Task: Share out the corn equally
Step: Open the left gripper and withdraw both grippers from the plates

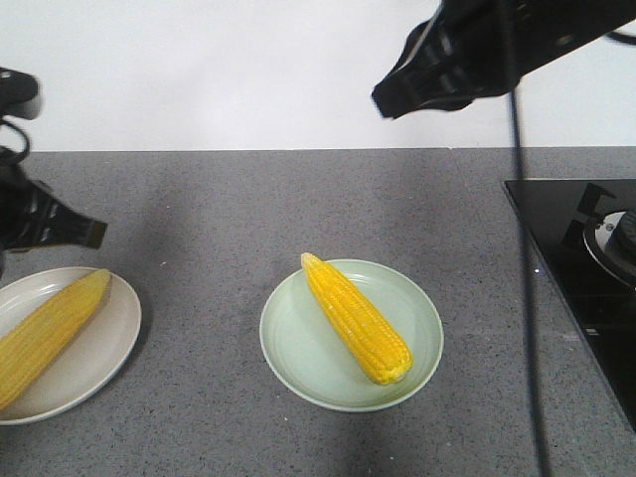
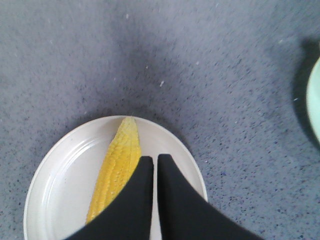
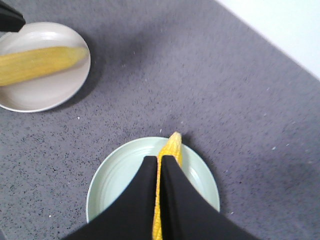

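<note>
One corn cob [image 1: 356, 316] lies diagonally on a pale green plate [image 1: 298, 348] in the middle of the grey counter. A second corn cob [image 1: 50, 336] lies on a white plate [image 1: 104, 343] at the left edge. My left gripper [image 1: 91, 234] hovers just above the white plate's far rim. In the left wrist view it [image 2: 155, 157] is shut and empty over that cob [image 2: 119, 165]. My right gripper [image 1: 383, 101] hangs high above the counter, behind the green plate. In the right wrist view it [image 3: 160, 157] is shut and empty, with the cob's tip [image 3: 173, 145] showing far below.
A black glass cooktop [image 1: 576, 258] with a burner fills the counter's right edge. A white wall runs along the back. The green plate's rim [image 2: 315, 100] shows at the right of the left wrist view. The white plate [image 3: 45, 97] sits top left in the right wrist view.
</note>
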